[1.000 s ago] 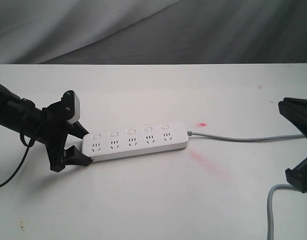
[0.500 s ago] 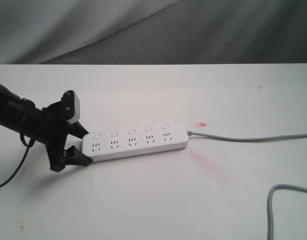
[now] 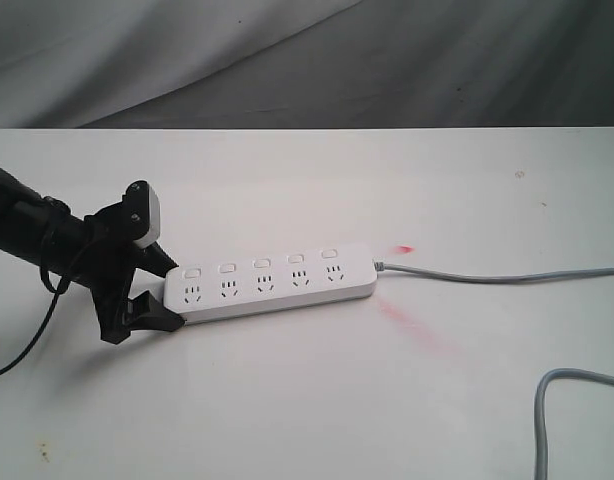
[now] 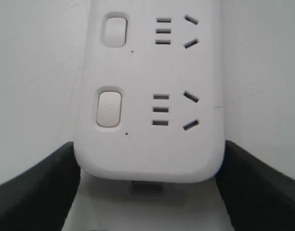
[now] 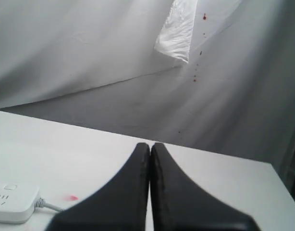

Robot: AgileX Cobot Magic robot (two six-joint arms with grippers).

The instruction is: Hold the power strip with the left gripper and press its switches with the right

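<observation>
White bench (image 3: 287,400), grey cloth backdrop behind its far edge.

Power strip (image 3: 272,282) lies flat, a bit left of the bench's middle. Its long axis runs roughly along the near edge, with the cord end slightly further back. Cord (image 3: 487,277) leaves that end and runs off the right edge. Switches (image 3: 260,264) sit in one row on the far side of the sockets, face up, all five unobstructed.

Left end effector (image 3: 170,292) is at the strip's end nearest the left edge. One finger is on each long side, and it is pinching the rounded end. The left wrist view confirms this: both fingers (image 4: 37,192) butt against the strip's corners, with the nearest switch (image 4: 109,107) just ahead of them.

Right end effector (image 5: 150,150) is out of the exterior view. In its wrist view the fingers are pressed together with nothing between them, up off the bench. Only the strip's cord end (image 5: 10,203) shows at the margin of that picture, well apart from the tips.

My read: the hold is done and the press is over. The right arm has drawn back past the right edge, so the cord-end switch is the nearest one and the row then runs away from it toward the left edge. Closed tips made a workable single poker. The risk was landing on a socket face rather than a switch.
</observation>
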